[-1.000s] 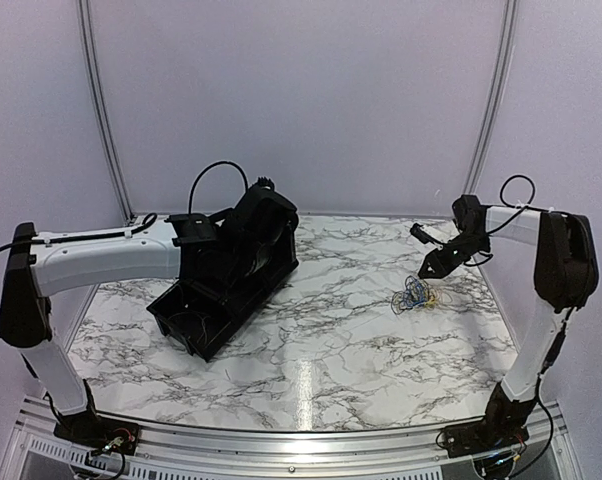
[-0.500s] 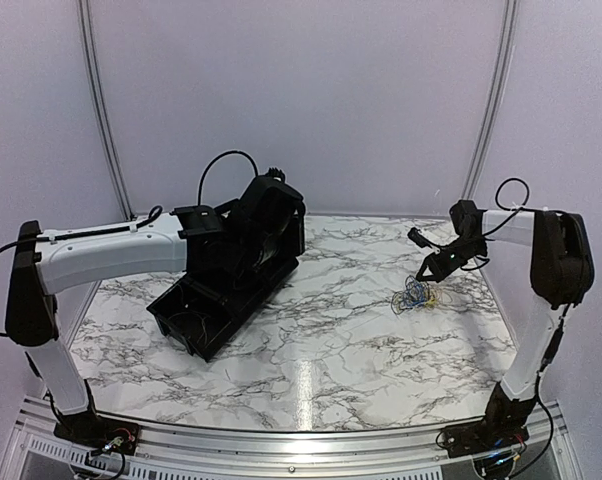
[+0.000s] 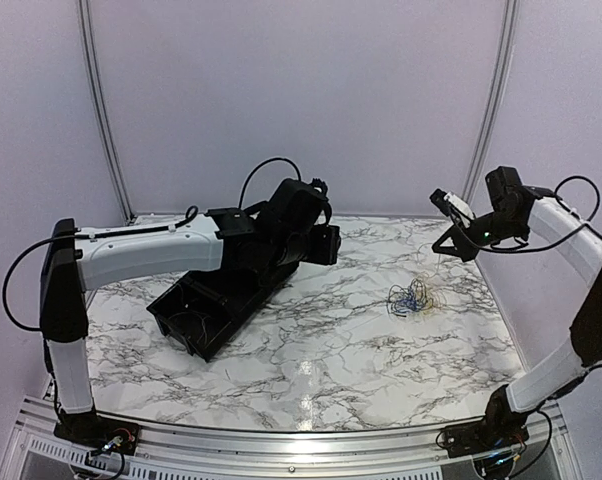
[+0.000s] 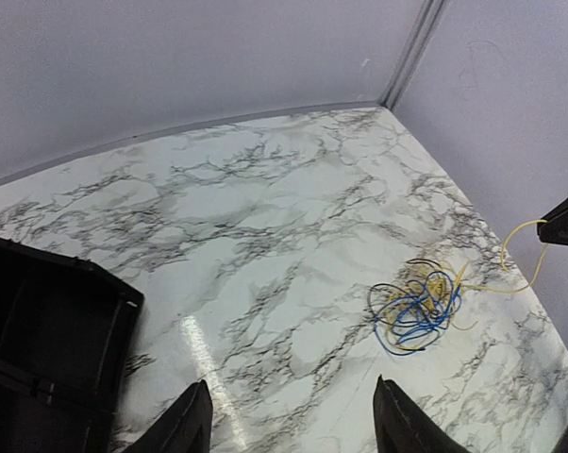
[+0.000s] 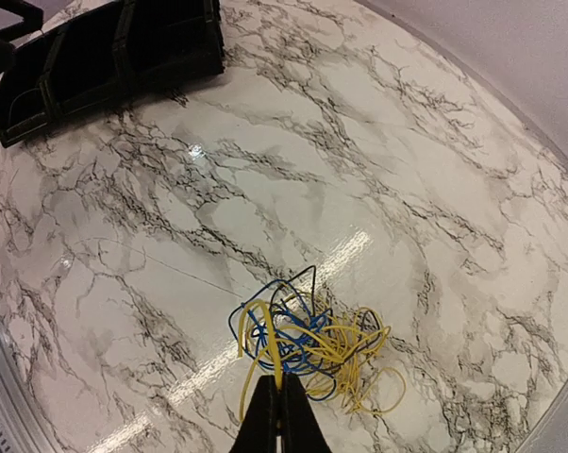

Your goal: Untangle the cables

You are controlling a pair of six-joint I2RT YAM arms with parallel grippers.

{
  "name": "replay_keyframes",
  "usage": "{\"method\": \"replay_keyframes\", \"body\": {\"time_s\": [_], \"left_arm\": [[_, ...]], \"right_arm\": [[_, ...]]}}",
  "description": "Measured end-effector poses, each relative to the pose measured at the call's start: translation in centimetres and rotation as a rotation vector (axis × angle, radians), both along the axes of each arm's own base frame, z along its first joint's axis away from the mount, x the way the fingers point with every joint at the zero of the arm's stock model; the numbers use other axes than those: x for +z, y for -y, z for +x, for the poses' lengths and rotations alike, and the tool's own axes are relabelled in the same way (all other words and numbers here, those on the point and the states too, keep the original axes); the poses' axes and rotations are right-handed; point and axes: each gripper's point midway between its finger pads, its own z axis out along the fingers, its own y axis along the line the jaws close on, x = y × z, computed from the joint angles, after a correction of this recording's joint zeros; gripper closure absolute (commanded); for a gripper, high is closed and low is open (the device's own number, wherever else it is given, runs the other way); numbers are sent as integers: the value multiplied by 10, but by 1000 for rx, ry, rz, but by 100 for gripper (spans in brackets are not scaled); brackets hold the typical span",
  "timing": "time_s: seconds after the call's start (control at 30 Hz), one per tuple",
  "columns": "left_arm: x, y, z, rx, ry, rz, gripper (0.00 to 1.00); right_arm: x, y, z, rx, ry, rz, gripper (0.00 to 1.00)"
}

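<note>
Several cables (image 3: pixel 411 297) bunched near right table (image 3: pixel 331 345) edge

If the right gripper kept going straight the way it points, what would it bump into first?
Most likely the tangle of cables, which lies just ahead of the right gripper in its wrist view. Its shut tips pinch a yellow strand; the distance is hard to judge.
</note>
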Motion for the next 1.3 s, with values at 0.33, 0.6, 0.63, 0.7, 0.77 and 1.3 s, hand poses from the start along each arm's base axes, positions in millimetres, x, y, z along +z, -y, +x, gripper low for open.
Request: {"method": "replay_keyframes", "body": {"time_s": [0.33,0.6,0.63,0.7,0.77,1.3], "left_arm": [[4,112,-33,-333,2,-266,38],[-2,177,-53,-472,-4,-381,39],[-3,183,-54,-483,-2,-390,40],[-6,194,-53,-495,6,-412,44],[-12,205,-50,-504,11,-428,55],[-119,244,-63,-536,-132,-534,100]], "right_arm": [[42,-15,-53,67,20,55,100],[114,-40,-67,133,113,124,100],[123,-42,-68,135,128,135,100],[138,-44,-71,136,149,154,100],[149,-46,-73,135,158,171,100],[298,-42,-67,5,405,278,100]]}}
